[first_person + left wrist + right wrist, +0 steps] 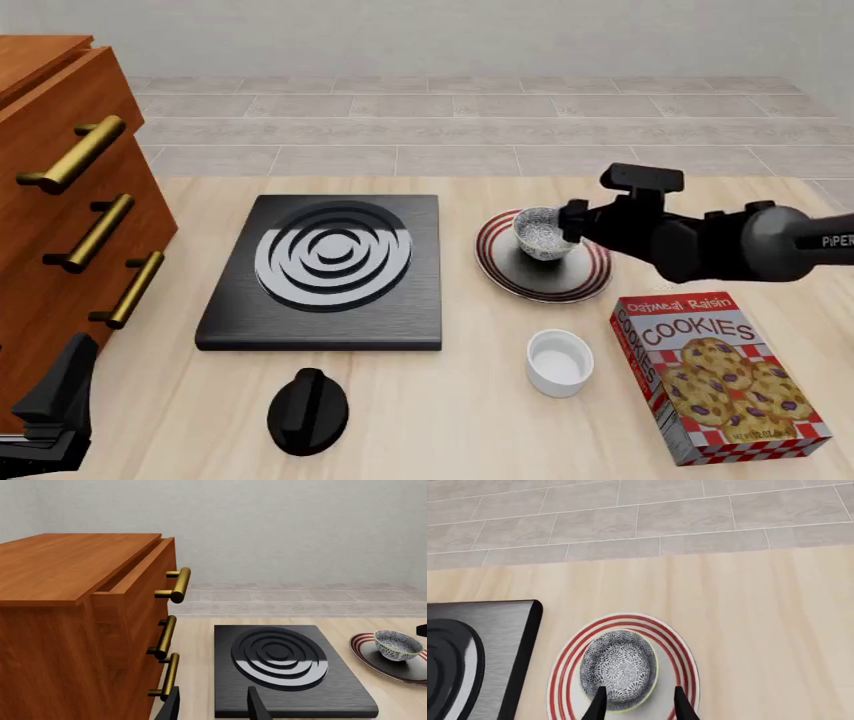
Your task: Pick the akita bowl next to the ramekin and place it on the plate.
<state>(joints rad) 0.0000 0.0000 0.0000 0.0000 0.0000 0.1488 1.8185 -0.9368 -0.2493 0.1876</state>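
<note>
The right end effector (637,705) hovers over the plate (497,262), fingers parted and gripping nothing; the near rim of the akita bowl (618,669) lies between them in the right wrist view. The bowl sits upright on the plate, off-centre toward the side nearer the black slab (323,273). The plate lies right of centre on the surface (467,430), close beside the slab without touching it, with bare wood between it and the far edge.

The left end effector (215,707) shows only as two separated finger tips holding nothing. It points across the slab, with the wooden drawer cabinet (73,610) close on one side.

Only the front view shows the ramekin (559,362), standing nearer the near edge than the plate and apart from it, the cookie box (721,375) just beside it toward the right edge, and a black knob (308,410) near the near edge. Only the left wrist view shows the top drawer slightly open.
</note>
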